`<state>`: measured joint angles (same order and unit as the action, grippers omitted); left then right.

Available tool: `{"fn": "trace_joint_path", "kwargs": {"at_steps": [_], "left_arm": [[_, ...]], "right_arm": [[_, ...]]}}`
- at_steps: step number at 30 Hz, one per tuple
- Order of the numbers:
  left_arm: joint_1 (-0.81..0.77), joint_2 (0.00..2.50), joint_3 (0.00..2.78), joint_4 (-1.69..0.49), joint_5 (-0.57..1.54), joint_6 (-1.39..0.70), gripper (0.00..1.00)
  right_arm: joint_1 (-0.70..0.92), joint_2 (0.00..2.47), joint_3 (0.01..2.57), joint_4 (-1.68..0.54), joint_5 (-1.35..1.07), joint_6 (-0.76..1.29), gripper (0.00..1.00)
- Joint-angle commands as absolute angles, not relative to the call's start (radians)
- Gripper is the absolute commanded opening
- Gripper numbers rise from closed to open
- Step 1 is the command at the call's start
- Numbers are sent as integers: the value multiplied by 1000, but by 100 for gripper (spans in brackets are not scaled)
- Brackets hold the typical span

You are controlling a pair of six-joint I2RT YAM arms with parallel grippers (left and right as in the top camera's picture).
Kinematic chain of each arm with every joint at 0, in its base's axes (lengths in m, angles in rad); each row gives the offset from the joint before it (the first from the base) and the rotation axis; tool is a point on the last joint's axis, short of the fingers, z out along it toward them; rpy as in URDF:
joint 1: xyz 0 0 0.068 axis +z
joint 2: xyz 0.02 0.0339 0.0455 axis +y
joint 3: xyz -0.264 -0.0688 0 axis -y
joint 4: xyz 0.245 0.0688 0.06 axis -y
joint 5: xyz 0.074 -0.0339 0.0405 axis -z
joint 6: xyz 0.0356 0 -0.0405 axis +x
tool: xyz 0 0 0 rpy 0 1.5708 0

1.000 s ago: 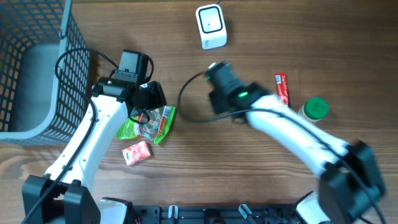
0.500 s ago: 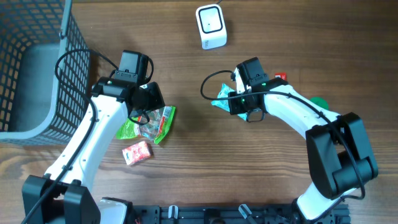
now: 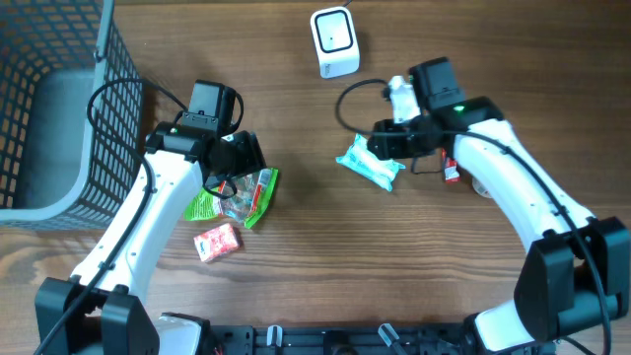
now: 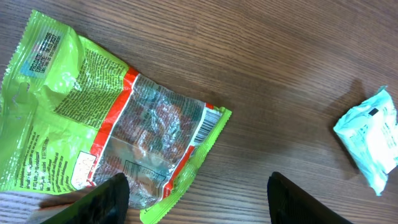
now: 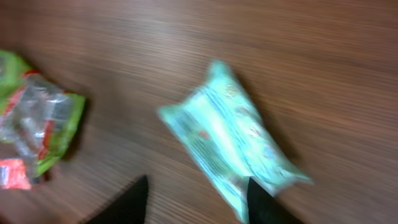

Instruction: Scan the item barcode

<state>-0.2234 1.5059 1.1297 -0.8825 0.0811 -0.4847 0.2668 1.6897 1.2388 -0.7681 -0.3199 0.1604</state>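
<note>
R gripper (image 5: pixel 198 183) spread, holding nothing; teal pack (image 5: pixel 233 146) lies loose on tabletop (image 3: pixel 296 276) just under it, apart from scanner (image 3: pixel 333 41). L gripper (image 4: pixel 198 180) also spread, over green snack bag (image 4: pixel 118 118), barcode (image 4: pixel 208 127) face up. Risk: crinkly film slips or folds when pinched, creasing the barcode so it won't read; teal pack's code can't be seen

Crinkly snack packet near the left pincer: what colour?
The snack packet is lime green with an orange stripe; left wrist view shows it best.
</note>
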Motion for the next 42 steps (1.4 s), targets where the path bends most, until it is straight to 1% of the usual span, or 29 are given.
{"fn": "trace_joint_path", "kwargs": {"at_steps": [1, 4, 8, 11, 13, 16, 17, 18, 19, 22, 23, 24, 26, 27, 30, 31, 32, 34, 35, 37, 38, 39, 40, 42], "left_arm": [[-222, 1504, 1141, -880, 93, -487, 68], [-222, 1504, 1141, -879, 93, -487, 68], [-222, 1504, 1141, -880, 93, -487, 69], [-222, 1504, 1141, -878, 93, -487, 69], [-222, 1504, 1141, -865, 93, -487, 69], [-222, 1504, 1141, -857, 93, -487, 68], [-222, 1504, 1141, -857, 93, -487, 68], [-222, 1504, 1141, -857, 93, -487, 69], [-222, 1504, 1141, -857, 93, -487, 69], [-222, 1504, 1141, -857, 86, -479, 76], [-222, 1504, 1141, -857, 86, -479, 79], [-222, 1504, 1141, -853, 86, -475, 81], [-222, 1504, 1141, -833, 86, -476, 82], [-222, 1504, 1141, -808, 87, -476, 82], [-222, 1504, 1141, -767, 126, -452, 83], [-222, 1504, 1141, -750, 180, -401, 84], [-222, 1504, 1141, -735, 279, -331, 85], [-222, 1504, 1141, -723, 543, -189, 88], [-222, 1504, 1141, -720, 704, -131, 91], [-222, 1504, 1141, -682, 941, -108, 98], [-222, 1504, 1141, -657, 999, -109, 98], [-222, 1504, 1141, -615, 1064, -109, 98], [-222, 1504, 1141, -584, 1094, -109, 99], [-222, 1504, 1141, -537, 1111, -112, 98]], "right_arm": [[218, 1711, 1169, -768, -263, 234, 58], [239, 1712, 1069, -707, -270, 266, 58], [242, 1712, 887, -403, -256, 349, 59], [245, 1712, 779, -246, -262, 342, 59], [245, 1712, 730, -194, -237, 339, 54], [245, 1711, 727, -170, -243, 265, 53], [245, 1711, 727, -157, -262, 245, 42], [244, 1711, 728, -140, -290, 235, 26], [239, 1709, 736, -128, -310, 233, 4], [185, 1625, 776, -150, -503, 64, 4], [155, 1568, 776, -150, -616, 22, 4], [123, 1500, 776, -154, -778, -36, 4], [88, 1391, 776, -181, -955, -110, 4], [86, 1332, 776, -225, -1001, -165, 4], [86, 1261, 776, -297, -993, -312, 4], [85, 1243, 776, -299, -992, -339, 4], [85, 1230, 776, -292, -992, -340, 4], [86, 1227, 776, -287, -957, -336, 5], [85, 1227, 776, -292, -931, -328, 4], [86, 1227, 776, -277, -906, -228, 4], [86, 1227, 776, -258, -920, -137, 4], [86, 1227, 776, -252, -960, -97, 4], [86, 1227, 776, -251, -1018, -93, 4], [87, 1227, 776, -231, -1059, -15, 4]]}}
